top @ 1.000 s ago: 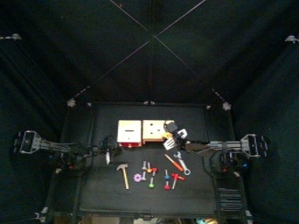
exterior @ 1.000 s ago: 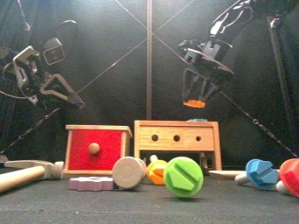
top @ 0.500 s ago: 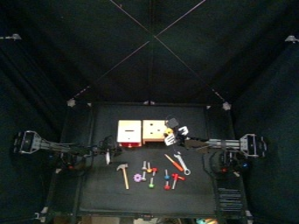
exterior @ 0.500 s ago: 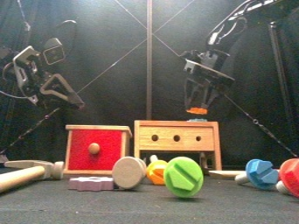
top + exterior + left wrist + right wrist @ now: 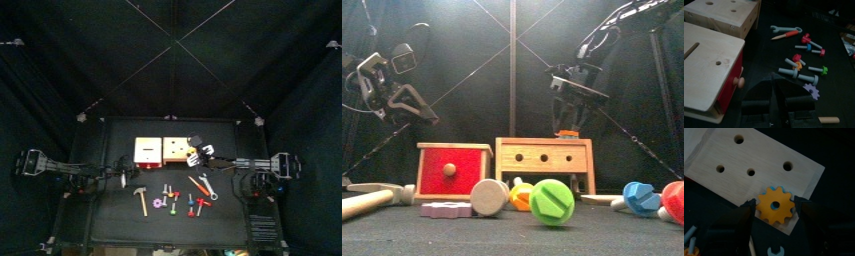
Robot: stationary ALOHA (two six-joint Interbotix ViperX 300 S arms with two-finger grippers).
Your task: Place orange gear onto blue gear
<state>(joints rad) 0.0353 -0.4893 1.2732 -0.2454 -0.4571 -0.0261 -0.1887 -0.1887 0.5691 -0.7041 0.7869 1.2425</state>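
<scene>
1. A blue gear could be made out beneath the orange gear in the right wrist view; a purple gear [image 5: 445, 209] lay in front of the boxes, and the small parts in the overhead view were too tiny to name.
2. In the front view the orange gear [image 5: 568, 134] showed only as a sliver at the top rim of the plain wooden box [image 5: 544, 159], seen edge-on between the right gripper's [image 5: 568, 128] jaws.
3. The left gripper [image 5: 777, 102] was cut off at the frame's bottom edge and its tips were dark against the table, so I cannot tell how its jaws stood; that arm rested high over the worktop's left edge.
4. The plain wooden box stood at the worktop's back edge, its top face pierced by several round holes; nothing was visible inside them.
5. The red-fronted wooden box [image 5: 453, 171], just beside it toward the left, had a peg knob on its front, and its contents were hidden.
6. The orange gear [image 5: 775, 206] was flat, bright orange, toothed all round, with a small centre hole.
7. The right gripper [image 5: 775, 208] pinched the gear by opposite edges, jaws wide, over a corner of the plain box's [image 5: 751, 168] top.
8. Whether the gear touched the box top could not be told.
</scene>
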